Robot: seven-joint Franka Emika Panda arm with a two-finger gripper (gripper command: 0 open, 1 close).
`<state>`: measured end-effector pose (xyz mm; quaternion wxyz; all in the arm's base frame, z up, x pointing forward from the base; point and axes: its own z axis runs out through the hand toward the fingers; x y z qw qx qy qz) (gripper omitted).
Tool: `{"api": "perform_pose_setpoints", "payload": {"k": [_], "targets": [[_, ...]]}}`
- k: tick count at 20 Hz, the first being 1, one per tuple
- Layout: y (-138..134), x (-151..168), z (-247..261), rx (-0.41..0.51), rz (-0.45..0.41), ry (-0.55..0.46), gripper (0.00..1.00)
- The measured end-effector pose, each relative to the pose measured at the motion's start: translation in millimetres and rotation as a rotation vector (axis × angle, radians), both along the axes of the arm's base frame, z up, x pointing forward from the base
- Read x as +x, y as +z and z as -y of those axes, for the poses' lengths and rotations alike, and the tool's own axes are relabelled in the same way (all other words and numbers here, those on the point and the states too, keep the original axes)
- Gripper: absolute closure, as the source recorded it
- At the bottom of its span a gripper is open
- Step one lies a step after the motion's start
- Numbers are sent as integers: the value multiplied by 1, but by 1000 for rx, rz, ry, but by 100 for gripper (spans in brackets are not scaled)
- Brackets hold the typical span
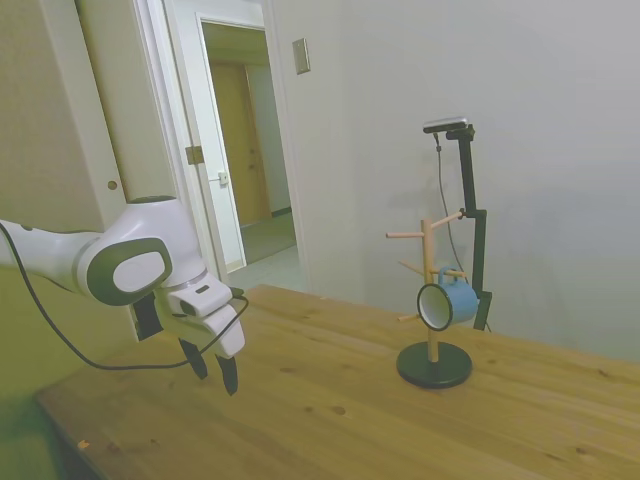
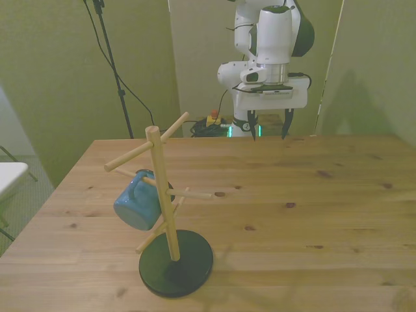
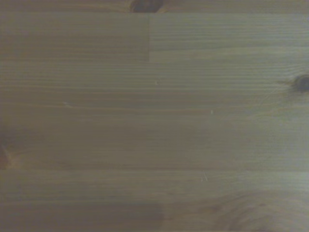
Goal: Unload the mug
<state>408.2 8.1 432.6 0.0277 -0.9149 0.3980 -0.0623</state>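
The blue mug point(image 2: 138, 200) hangs by its handle on a peg of a wooden mug tree point(image 2: 162, 188) with a round black base point(image 2: 176, 262), near the table's front edge at the front view's left. From the side, the mug point(image 1: 447, 299) shows its white inside. My gripper point(image 2: 268, 125) hovers open above the table's far edge, well away from the mug, with nothing between its fingers. In the side view the gripper point(image 1: 212, 367) hangs over the table's left end. The wrist view shows only bare wood.
The wooden table point(image 2: 305, 195) spreads wide between the gripper and the mug tree. A light stand point(image 2: 110, 58) rises behind the table at the front view's left. An open doorway point(image 1: 245, 150) lies behind in the side view.
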Motion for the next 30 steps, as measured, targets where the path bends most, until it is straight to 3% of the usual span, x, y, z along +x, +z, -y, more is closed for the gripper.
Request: {"api": "perform_pose_setpoints", "payload": {"k": [5, 10, 18, 23, 30], "targets": [[2, 3, 8, 3, 30, 8, 0], [8, 11, 47, 9, 175, -52, 0], [26, 22, 164, -42, 457, -288, 0], [31, 50, 192, -31, 611, -353, 0], [49, 97, 217, -6, 748, -368, 0]]}}
